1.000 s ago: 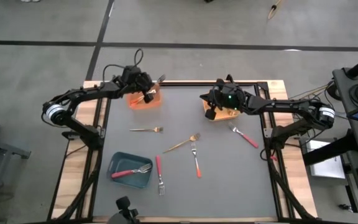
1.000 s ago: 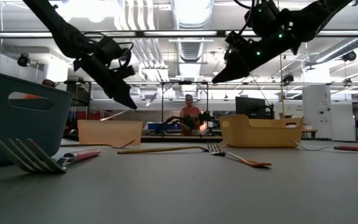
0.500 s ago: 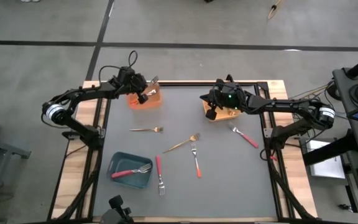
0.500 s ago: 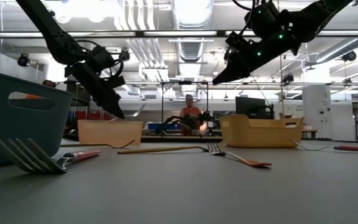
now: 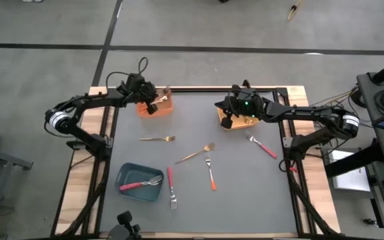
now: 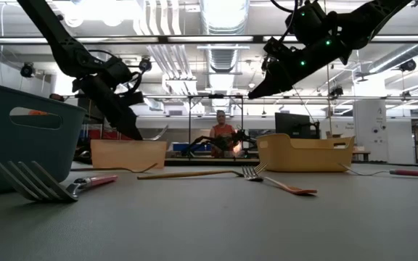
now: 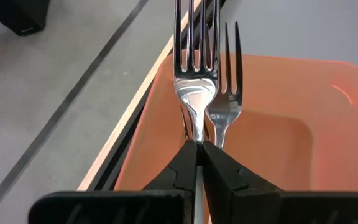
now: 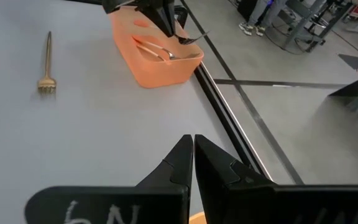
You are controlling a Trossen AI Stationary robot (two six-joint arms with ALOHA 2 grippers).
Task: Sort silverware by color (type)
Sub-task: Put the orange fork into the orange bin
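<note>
Grey tabletop: left gripper (image 7: 197, 146) clamps shiny silver metal fork (image 7: 194, 74), tines pointing ahead, orange rectangular plastic bin (image 7: 278, 134) directly beneath; right gripper (image 8: 193, 146) closed, empty.

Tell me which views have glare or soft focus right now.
Left wrist view: the shiny silver metal fork mirrors bright highlights, and the left gripper looks soft. Low view: ceiling lights blow out, and the near red-handled fork is blurred.
</note>
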